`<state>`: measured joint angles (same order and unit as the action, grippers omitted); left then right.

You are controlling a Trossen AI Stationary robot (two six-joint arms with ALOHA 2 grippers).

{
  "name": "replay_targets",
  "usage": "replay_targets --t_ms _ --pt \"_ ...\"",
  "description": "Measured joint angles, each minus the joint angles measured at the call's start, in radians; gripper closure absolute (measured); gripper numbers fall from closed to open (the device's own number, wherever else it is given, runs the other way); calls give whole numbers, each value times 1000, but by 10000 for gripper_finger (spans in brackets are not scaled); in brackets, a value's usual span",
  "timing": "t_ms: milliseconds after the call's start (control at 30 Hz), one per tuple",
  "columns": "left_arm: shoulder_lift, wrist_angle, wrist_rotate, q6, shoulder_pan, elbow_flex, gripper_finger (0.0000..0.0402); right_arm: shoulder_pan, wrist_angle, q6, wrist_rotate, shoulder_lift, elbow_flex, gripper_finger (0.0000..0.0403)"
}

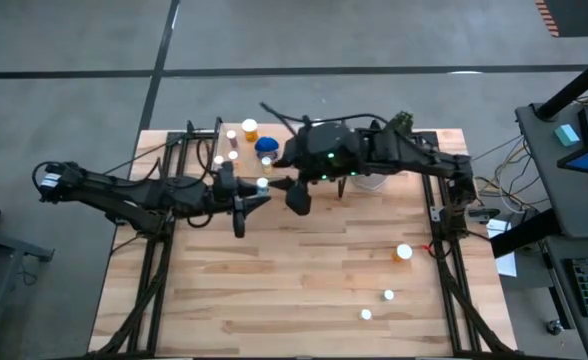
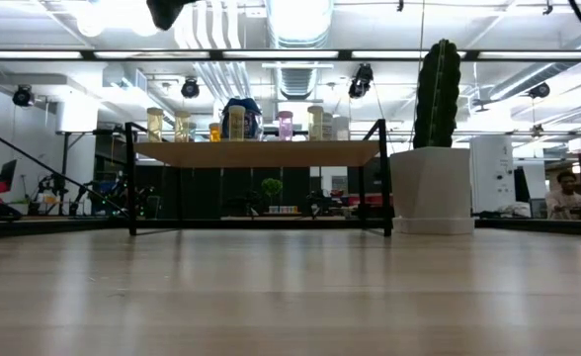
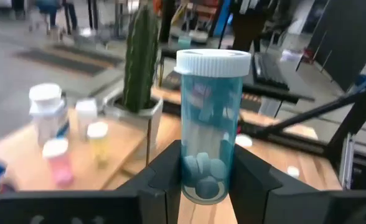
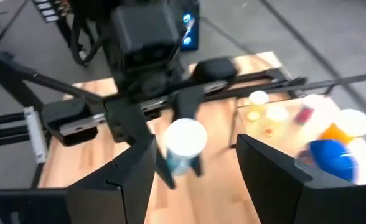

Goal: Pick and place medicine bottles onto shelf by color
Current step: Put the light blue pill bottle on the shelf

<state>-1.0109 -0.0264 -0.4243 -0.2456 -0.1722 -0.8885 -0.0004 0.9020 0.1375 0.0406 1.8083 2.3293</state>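
Observation:
My left gripper is shut on a teal see-through medicine bottle with a white cap, in front of the shelf. The same bottle shows from above in the right wrist view. My right gripper hovers open just to the bottle's right and above it; its fingers stand apart from it. Several bottles stand on the shelf: an orange one, a blue one and small white-capped ones. Three more bottles lie loose at the table's near right. My left gripper pinches the teal bottle's lower body near its base between its two fingers. The fingers come level from the table's left. The bottle stands upright with its cap on top and is lifted clear of the table.
A white pot with a green cactus stands at the shelf's right end, right behind my right arm. Bare tabletop stretches toward the near edge. Black frame rails run along the table's left and right sides.

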Motion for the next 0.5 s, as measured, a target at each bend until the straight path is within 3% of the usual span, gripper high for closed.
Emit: replay_targets --t_ms 500 --pt "-12 71 0 89 0 1 314 -3 -24 19 -36 39 7 199"
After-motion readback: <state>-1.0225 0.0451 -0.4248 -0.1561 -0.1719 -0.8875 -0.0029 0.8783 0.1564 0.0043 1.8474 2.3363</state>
